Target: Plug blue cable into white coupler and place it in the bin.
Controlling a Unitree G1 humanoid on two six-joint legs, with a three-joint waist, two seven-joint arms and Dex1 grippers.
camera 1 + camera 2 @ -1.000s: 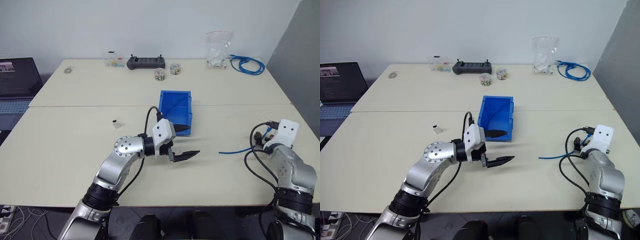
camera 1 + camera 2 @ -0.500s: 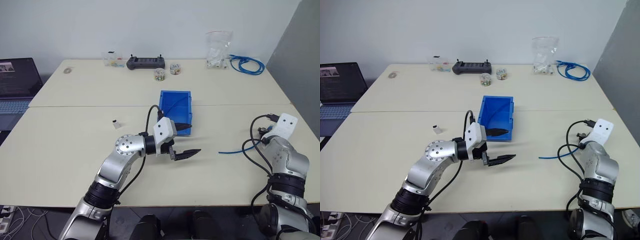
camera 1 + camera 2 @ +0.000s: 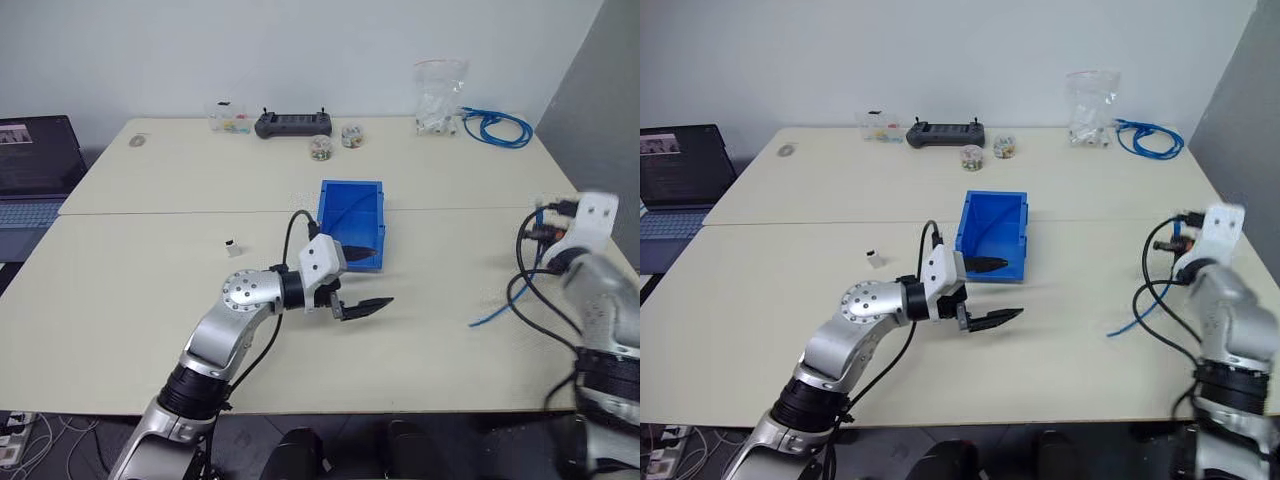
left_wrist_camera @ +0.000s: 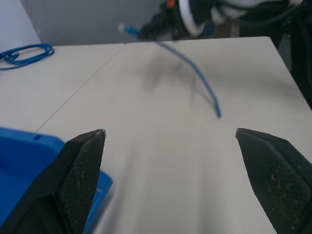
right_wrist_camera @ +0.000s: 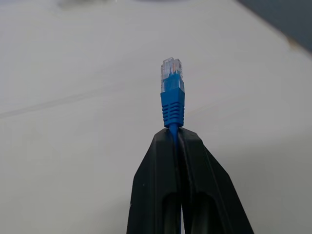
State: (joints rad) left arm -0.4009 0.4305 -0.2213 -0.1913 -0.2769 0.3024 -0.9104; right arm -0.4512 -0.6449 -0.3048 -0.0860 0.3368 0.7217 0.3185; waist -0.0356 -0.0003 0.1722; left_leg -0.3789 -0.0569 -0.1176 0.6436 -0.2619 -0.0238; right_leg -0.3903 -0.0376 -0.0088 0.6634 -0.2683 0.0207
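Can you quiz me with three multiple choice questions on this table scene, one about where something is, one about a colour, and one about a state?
1. Where is the white coupler?
A. inside the bin
B. on the table, on the robot's left of the bin
C. in the right gripper

2. What colour is the bin?
A. blue
B. red
C. white

3. What is the right gripper doing?
A. open above the table
B. shut on nothing
C. shut on the blue cable

Answers:
1 B, the small white block lies alone on the table.
2 A, its walls are bright blue.
3 C, the blue cable sticks out from between the shut jaws, clear plug foremost, while the left gripper stands open.
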